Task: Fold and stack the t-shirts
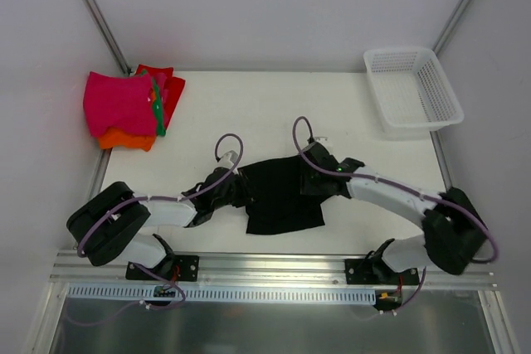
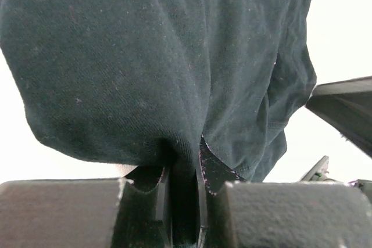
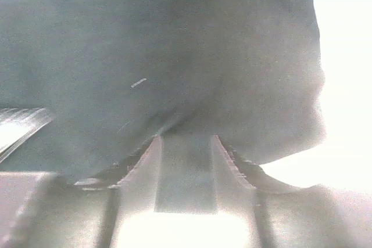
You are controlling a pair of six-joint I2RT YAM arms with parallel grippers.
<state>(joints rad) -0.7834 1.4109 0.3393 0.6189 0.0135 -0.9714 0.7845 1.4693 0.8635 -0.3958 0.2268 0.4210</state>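
A black t-shirt point(image 1: 278, 196) lies mostly flat on the white desk point(image 1: 249, 105), a dark patch with fairly straight edges. The left claw point(image 1: 232, 190) sits at the shirt's left edge. In the left wrist view its fingers point(image 2: 87, 213) stand almost together, and a fold of the black cloth is pinched in the narrow slot between them. From there the shirt rises away from the tips and fills most of that view.

The right claw point(image 1: 318, 173) is at the shirt's upper right corner. The right wrist view is washed out and blurred, but it shows the fingers point(image 3: 135, 169) standing somewhat apart in a V with the dark cloth draped across their tips. I cannot tell whether any cloth is caught between them.

Well apart from the black t-shirt, beyond it and to the left, is a pile of folded shirts. A pink shirt point(image 1: 120, 104) lies on top, and an orange shirt point(image 1: 126, 140) shows under its nearer edge. A red shirt point(image 1: 168, 86) pokes out at the far corner on the side towards the black t-shirt. A thin strip of green cloth point(image 1: 157, 112) runs along the pink shirt's edge on that same side.

A white mesh basket point(image 1: 440, 89) stands well apart from the black t-shirt, beyond it and to the right.
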